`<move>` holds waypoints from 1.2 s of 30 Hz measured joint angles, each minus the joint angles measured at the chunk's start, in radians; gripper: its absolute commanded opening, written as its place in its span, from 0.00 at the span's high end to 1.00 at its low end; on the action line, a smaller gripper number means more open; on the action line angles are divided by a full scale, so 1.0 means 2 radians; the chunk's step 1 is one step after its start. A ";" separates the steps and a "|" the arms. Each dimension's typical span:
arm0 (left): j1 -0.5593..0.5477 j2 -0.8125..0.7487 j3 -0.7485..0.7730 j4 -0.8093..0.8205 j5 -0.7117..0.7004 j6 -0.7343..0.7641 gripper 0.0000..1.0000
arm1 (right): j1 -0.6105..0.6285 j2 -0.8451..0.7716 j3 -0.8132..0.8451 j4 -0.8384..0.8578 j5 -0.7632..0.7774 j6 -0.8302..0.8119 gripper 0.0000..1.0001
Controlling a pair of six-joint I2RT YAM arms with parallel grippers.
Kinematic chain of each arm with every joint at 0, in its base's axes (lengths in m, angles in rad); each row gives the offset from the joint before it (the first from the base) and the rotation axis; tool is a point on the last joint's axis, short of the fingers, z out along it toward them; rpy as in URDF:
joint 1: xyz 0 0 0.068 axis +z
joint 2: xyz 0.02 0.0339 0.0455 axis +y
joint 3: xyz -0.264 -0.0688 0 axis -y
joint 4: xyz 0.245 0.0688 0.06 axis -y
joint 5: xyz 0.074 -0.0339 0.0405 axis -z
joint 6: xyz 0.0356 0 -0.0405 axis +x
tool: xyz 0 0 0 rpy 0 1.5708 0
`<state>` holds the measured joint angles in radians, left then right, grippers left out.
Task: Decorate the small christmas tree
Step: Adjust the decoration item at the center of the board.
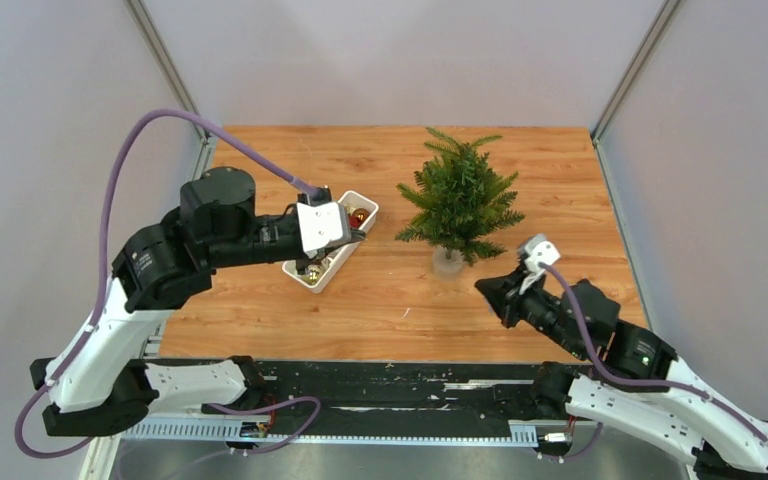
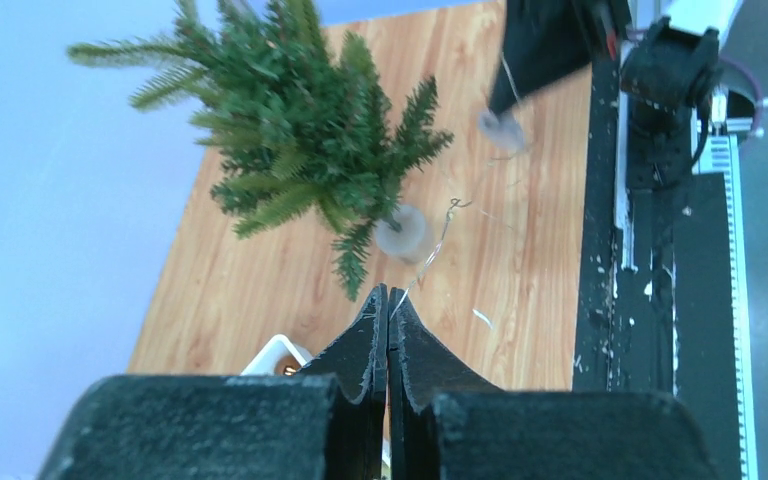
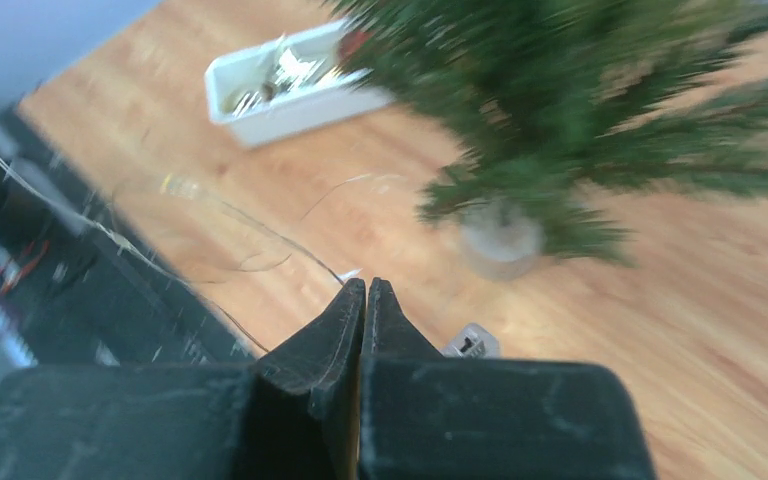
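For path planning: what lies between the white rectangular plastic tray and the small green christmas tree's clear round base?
Bare wooden tabletop, crossed by a thin silvery wire, clearest in the right wrist view.

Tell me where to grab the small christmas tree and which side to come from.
Probably low down, at the clear round base of the small christmas tree. It stands upright with bushy branches spread wide above, so a top-down grip would crush needles. Come in level from the near side, where the right gripper is closest.
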<state>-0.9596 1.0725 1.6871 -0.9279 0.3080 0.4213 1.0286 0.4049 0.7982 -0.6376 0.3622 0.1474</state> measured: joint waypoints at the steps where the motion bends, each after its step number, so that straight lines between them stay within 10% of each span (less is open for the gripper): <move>1: 0.000 0.004 0.018 -0.002 -0.002 -0.006 1.00 | 0.000 0.007 -0.008 0.001 -0.028 -0.002 1.00; 10: 0.000 0.018 0.033 -0.004 -0.004 -0.050 1.00 | 0.000 0.061 -0.056 0.039 -0.196 -0.009 0.99; 20: 0.000 0.034 0.015 0.003 -0.037 -0.063 1.00 | 0.000 0.126 -0.071 0.080 -0.142 0.028 0.94; 28: 0.000 0.049 0.011 0.012 -0.061 -0.064 1.00 | 0.000 0.133 -0.094 0.086 -0.098 0.073 0.35; 36: 0.000 0.048 0.021 0.011 -0.067 -0.064 1.00 | 0.000 0.088 -0.069 0.051 -0.079 0.087 0.18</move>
<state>-0.9596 1.1690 1.7294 -0.9062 0.1749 0.2935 1.0286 0.5804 0.6598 -0.5350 0.2050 0.3222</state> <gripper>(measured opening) 0.007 0.804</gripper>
